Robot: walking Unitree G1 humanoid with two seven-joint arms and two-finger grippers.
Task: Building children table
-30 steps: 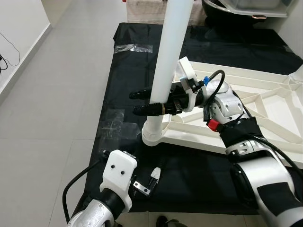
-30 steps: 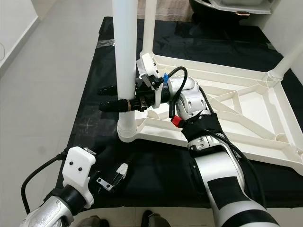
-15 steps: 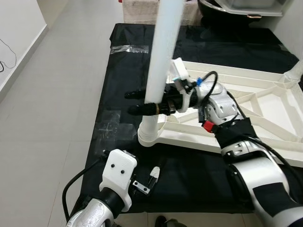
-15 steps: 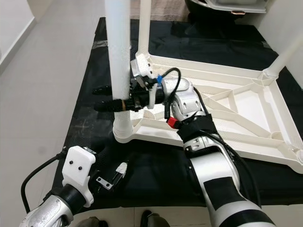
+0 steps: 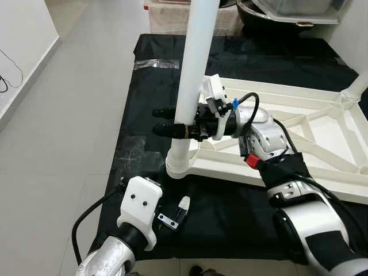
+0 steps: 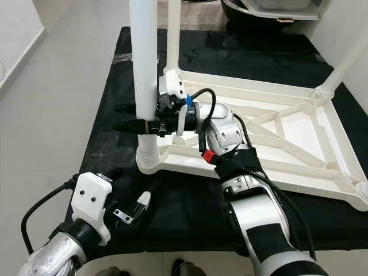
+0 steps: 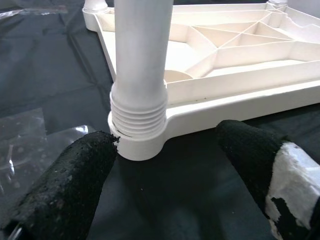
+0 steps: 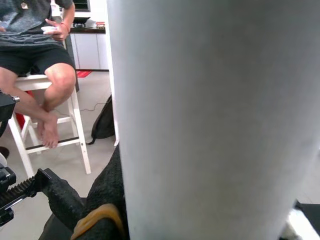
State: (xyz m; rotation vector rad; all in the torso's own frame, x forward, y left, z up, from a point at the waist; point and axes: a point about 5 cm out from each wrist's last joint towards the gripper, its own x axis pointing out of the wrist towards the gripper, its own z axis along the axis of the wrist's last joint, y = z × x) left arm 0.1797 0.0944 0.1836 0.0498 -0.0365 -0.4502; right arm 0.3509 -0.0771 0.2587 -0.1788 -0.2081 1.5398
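My right tool [image 5: 164,121] clenched around the upright table leg [image 5: 192,75], leg seated in the upturned tabletop [image 6: 299,129] corner at 9 o'clock, my left tool [image 7: 165,175] released near its socket, black mat [image 5: 149,86] beneath, seated person [image 8: 35,50] beyond

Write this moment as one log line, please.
right gripper: shut on table leg | leg upright in tabletop corner | left gripper: open near base

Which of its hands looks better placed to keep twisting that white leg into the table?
Probably the right hand: its fingers already close around the white leg just above the threaded socket of the upturned table. The left hand hovers low over the black mat, open, holding nothing.
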